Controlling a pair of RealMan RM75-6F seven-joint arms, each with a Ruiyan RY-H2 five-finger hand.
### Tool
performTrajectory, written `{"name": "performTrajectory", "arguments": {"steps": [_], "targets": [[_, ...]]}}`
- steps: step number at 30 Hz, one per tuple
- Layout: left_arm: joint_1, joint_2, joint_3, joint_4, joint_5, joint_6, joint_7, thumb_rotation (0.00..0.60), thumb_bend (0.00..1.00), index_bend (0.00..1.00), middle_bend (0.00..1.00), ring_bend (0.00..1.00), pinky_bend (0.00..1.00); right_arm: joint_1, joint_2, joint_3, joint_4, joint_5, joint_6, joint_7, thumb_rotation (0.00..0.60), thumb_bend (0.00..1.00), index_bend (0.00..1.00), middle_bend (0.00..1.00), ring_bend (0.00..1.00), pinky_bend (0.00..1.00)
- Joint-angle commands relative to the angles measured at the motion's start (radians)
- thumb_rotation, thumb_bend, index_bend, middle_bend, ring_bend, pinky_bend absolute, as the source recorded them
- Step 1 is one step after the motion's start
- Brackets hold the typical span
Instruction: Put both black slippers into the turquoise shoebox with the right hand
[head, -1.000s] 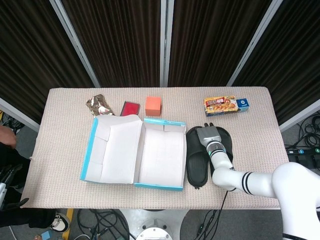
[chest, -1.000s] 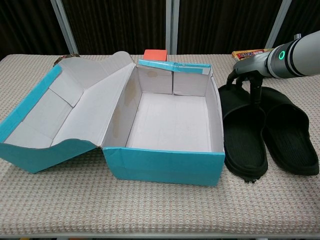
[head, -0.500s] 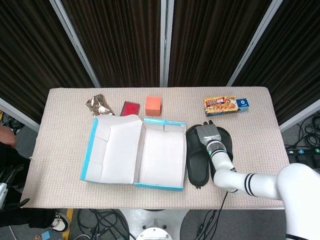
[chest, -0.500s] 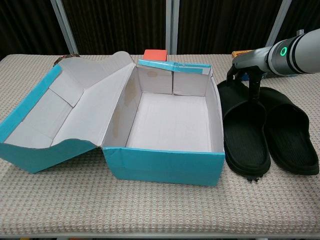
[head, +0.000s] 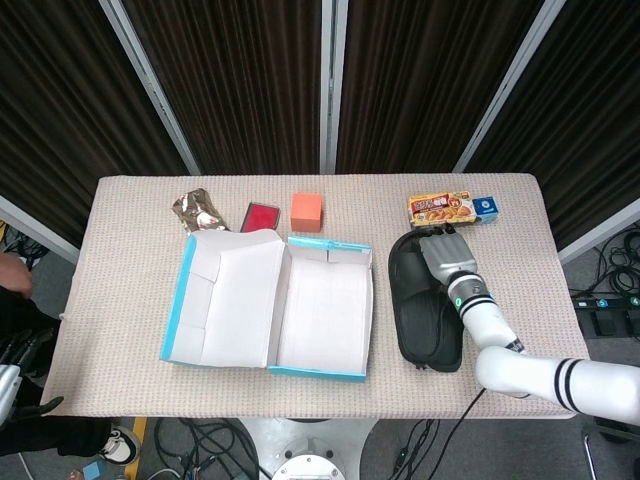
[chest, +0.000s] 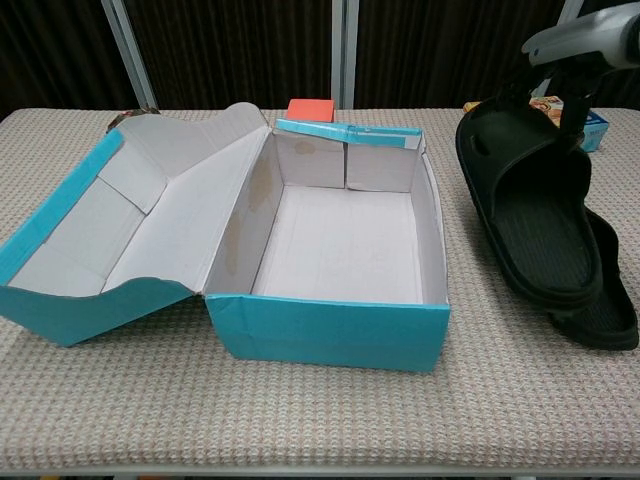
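The turquoise shoebox (head: 320, 371) (chest: 330, 335) lies open at the table's middle, white inside and holding nothing, its lid (head: 215, 300) folded out to the left. My right hand (head: 447, 262) (chest: 575, 35) grips one black slipper (head: 425, 320) (chest: 530, 215) by its strap and holds it tilted in the air, to the right of the box. The second black slipper (chest: 612, 310) lies flat on the table under it, mostly covered in the head view. Part of my left hand (head: 15, 385) shows low at the left edge, off the table and too dark to read.
A yellow curry box (head: 452, 209) (chest: 585, 115) lies just behind the right hand. Along the back edge stand an orange block (head: 306, 211) (chest: 310, 108), a dark red card (head: 261, 217) and a brown packet (head: 198, 211). The box's right wall stands close to the raised slipper.
My right hand has taken the left slipper by its strap, lifted it off the table and swung it right, over the other slipper. The box has not moved.
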Motion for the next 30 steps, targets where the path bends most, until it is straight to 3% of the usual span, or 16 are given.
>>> {"name": "performTrajectory", "arguments": {"steps": [1,7,14,20,30], "targets": [[-0.001,0.001,0.001,-0.003,0.002,-0.001,0.005,0.600,0.00,0.09,0.16,0.05,0.07,-0.047,0.110,0.029,-0.096,-0.089,0.029,0.066,0.600,0.03,0.43,0.45,0.11,0.06],[-0.004,0.003,0.001,-0.014,0.005,-0.001,0.017,0.600,0.00,0.09,0.16,0.05,0.07,-0.127,0.235,0.106,-0.201,-0.243,0.041,0.216,0.600,0.03,0.46,0.47,0.14,0.09],[-0.002,0.003,0.002,-0.021,0.004,0.001,0.028,0.600,0.00,0.09,0.16,0.05,0.07,-0.228,0.239,0.204,-0.224,-0.440,0.050,0.448,0.600,0.05,0.48,0.47,0.16,0.11],[0.000,0.002,0.002,-0.018,-0.001,0.000,0.028,0.600,0.00,0.09,0.16,0.05,0.07,-0.296,0.100,0.267,-0.164,-0.602,0.073,0.676,0.600,0.05,0.48,0.48,0.16,0.11],[0.009,-0.001,-0.004,0.006,-0.014,0.009,0.012,0.600,0.00,0.09,0.16,0.05,0.07,-0.355,-0.277,0.282,0.131,-0.835,0.084,1.091,0.600,0.05,0.48,0.47,0.16,0.12]]}}
